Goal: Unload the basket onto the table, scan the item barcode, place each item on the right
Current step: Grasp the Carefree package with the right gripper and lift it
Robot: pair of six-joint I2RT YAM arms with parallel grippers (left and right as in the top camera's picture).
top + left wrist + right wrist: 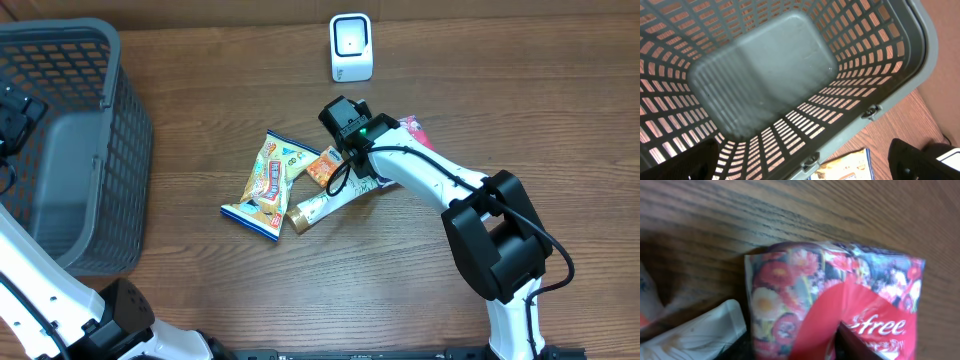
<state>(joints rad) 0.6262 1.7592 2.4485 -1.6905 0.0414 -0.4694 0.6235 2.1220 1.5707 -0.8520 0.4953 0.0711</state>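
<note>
**Flowered packet under the right tool, scanner well apart**

Packets lie in a loose heap near the middle of the wooden surface (230,290). The red flowered packet (840,295) is at the heap's right end, and the overhead view shows only its pink corner beside the arm. In the right wrist view its long axis runs across the frame. Its upper edge slopes a little down to the right, and the lettering on its upturned face reads upright. Its left edge lies just beside a white packet (695,335).

The right tool (355,150) hangs low over this packet. Dark shapes stand at the packet's lower left edge and over the middle of its lower part. Whether they pinch it or merely hang over it cannot be told.

Overhead, the white packet runs aslant from lower left to upper right. A small orange packet (323,168) lies just above it, and a yellow packet (265,185) lies to the left, tilted the same way.

The scanner (351,47) stands upright near the far edge, well apart from the heap, with bare wood between them. More bare wood lies to the right of the arm and towards the near edge.

A grey basket (125,150) fills the left side, its wall near the yellow packet but not touching it. The left tool (18,120) hangs over the basket with its fingers (920,160) spread wide and nothing between them.
</note>
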